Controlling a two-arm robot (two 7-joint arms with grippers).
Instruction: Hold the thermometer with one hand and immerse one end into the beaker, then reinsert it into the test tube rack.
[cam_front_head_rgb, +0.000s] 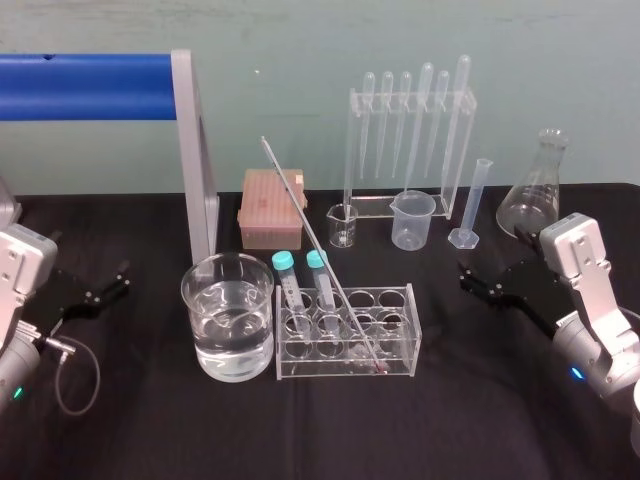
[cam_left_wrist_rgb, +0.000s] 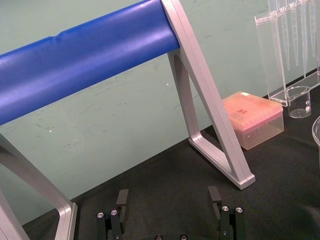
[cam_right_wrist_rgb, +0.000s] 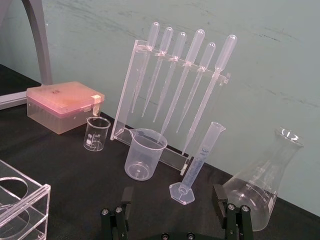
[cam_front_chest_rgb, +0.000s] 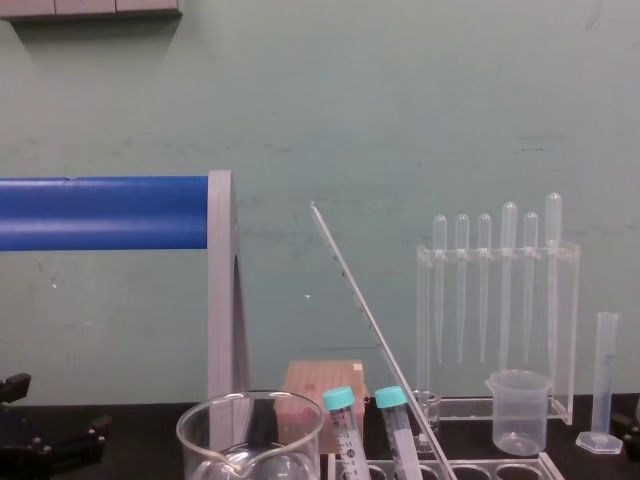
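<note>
Fingers (cam_right_wrist_rgb: 218, 196) spread, black right gripper (cam_right_wrist_rgb: 172, 196) and left gripper (cam_left_wrist_rgb: 169, 197) | thin clear glass thermometer (cam_front_head_rgb: 318, 248) left of right fingers, leaning leftward | right nearer, likely

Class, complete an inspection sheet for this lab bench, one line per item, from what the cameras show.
Surface: black table, no spills seen.
Job's things: thermometer leans in the test tube rack; beaker of clear liquid stands left of it.
Clutter: two teal-capped tubes in the rack; pipette stand, pink box, small beaker, plastic beaker, graduated cylinder, flask behind.
Grippers: left gripper and right gripper open, empty, low at either side.
Cables: grey cable loops by the left arm.
Surroundings: blue bar on grey frame; green wall.
</note>
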